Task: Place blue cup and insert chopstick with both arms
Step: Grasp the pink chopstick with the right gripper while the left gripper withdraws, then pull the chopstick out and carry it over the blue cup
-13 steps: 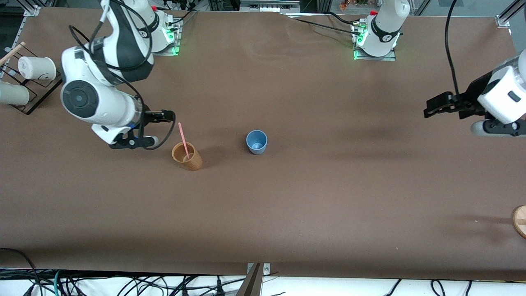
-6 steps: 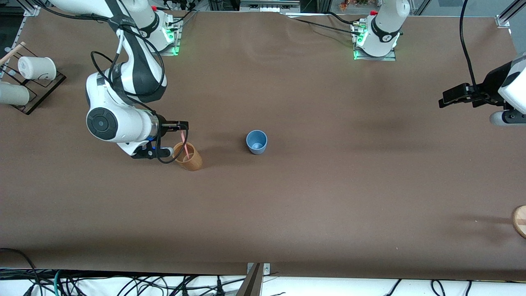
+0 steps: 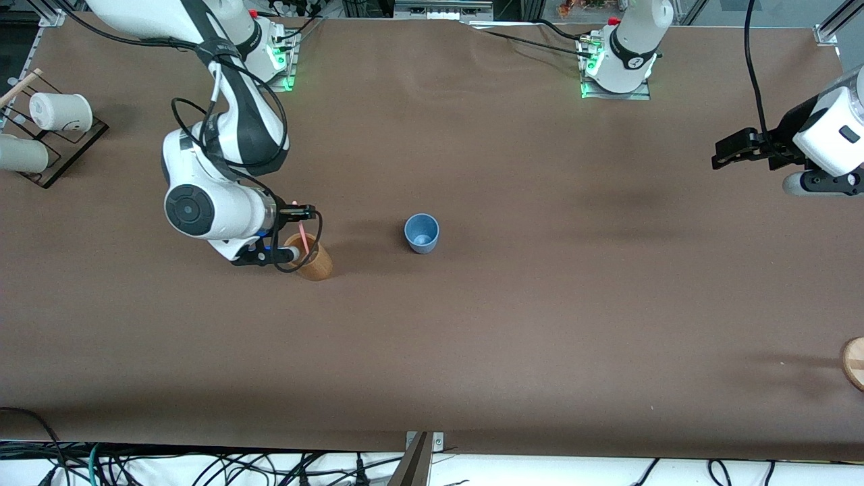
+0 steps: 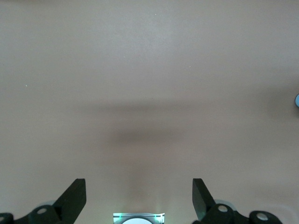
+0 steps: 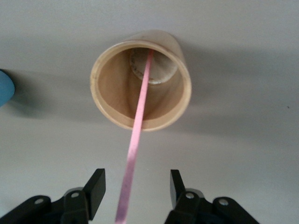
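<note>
A wide brown table (image 3: 513,337) fills the scene, with two white Franka arms based along its upper edge; no readable writing shows on any cup or arm.

The right gripper (image 3: 305,214) hovers just over a tan wooden-looking cup (image 3: 314,260), which stands upright toward the right arm's end of the table. A thin pink chopstick (image 3: 304,237) leans inside that cup, its lower tip on the cup's floor and its upper end rising between the gripper's fingers. In the right wrist view the two black fingers (image 5: 96,185) stand apart on either side of the chopstick (image 5: 135,149) — a gap shows on each side, so they do not clamp it.

The blue cup (image 3: 422,233) stands upright and empty near the middle of the table, well apart from the wooden cup and level with it.

The left gripper (image 3: 725,154) waits in the air over bare table near the left arm's end, fingers spread wide; its wrist view shows tabletop and a bit of an arm's base between them (image 4: 138,198).

At the right arm's end, white cups (image 3: 59,111) lie on a dark rack (image 3: 64,152) at the table's edge. A round wooden object (image 3: 854,363) is cut off by the edge at the left arm's end. The whole stretch nearer the camera lies open — bare brown surface.
</note>
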Controlling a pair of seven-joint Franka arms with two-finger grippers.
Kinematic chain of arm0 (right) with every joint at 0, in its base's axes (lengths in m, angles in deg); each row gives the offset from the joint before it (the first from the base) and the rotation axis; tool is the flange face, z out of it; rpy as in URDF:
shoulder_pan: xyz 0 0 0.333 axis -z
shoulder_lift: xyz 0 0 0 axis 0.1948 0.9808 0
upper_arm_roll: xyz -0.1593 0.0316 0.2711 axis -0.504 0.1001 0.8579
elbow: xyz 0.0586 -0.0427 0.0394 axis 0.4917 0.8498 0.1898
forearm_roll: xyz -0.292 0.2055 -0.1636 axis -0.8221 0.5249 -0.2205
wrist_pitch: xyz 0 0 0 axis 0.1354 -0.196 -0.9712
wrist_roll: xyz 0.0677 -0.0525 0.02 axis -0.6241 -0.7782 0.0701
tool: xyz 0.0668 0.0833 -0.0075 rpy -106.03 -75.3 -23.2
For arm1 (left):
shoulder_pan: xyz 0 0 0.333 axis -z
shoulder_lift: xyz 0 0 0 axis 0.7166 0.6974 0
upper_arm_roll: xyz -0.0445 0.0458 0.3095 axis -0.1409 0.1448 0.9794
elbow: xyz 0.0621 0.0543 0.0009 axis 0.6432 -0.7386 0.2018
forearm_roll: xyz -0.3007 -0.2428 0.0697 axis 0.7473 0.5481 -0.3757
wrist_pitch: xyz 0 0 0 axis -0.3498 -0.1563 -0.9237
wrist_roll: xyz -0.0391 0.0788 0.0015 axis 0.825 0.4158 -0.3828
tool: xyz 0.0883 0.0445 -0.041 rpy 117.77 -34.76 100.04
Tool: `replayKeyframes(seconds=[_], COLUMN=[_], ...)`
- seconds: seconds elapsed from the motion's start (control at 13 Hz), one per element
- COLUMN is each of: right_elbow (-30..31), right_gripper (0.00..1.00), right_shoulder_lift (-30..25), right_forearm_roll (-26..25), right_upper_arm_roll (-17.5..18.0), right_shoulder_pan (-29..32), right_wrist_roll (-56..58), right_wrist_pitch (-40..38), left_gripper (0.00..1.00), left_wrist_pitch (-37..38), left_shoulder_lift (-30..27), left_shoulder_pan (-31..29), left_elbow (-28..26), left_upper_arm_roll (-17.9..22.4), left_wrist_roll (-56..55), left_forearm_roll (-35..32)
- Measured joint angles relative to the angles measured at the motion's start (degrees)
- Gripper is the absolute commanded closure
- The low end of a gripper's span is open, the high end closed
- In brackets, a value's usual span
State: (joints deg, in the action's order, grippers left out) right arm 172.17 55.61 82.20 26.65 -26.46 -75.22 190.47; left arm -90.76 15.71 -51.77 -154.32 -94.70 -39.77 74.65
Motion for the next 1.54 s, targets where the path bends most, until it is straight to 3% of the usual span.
replayKeyframes(seconds=[0.23,0.69,1.15,1.54], right_elbow=[-0.12,-0.25,-2.65,-10.81], right_gripper=[0.63,1.0,1.0,1.0], right_shoulder_lift=[0.17,0.17,0.15,-0.4], right_forearm_roll=[-0.09,-0.27,-0.35,-0.3], right_upper_arm_roll=[-0.04,-0.04,-0.04,-0.17], right_shoulder_pan=[-0.23,-0.28,-0.44,-0.45], right_wrist_roll=[0.0,0.01,0.1,0.1], right_wrist_pitch=[0.49,1.03,-0.26,-13.14], left_gripper=[0.0,0.0,0.0,0.0], left_wrist_pitch=[-0.17,-1.02,-1.02,-1.03], left_shoulder_lift=[0.14,1.24,1.48,1.5], left_shoulder_pan=[-0.16,-0.14,0.12,0.59], left_elbow=[-0.09,0.07,0.18,0.27], left_upper_arm_roll=[0.07,-0.14,-0.23,-0.54], left_wrist_roll=[1.1,1.18,1.29,1.29], left_forearm_roll=[-0.03,-0.03,-0.03,-0.03])
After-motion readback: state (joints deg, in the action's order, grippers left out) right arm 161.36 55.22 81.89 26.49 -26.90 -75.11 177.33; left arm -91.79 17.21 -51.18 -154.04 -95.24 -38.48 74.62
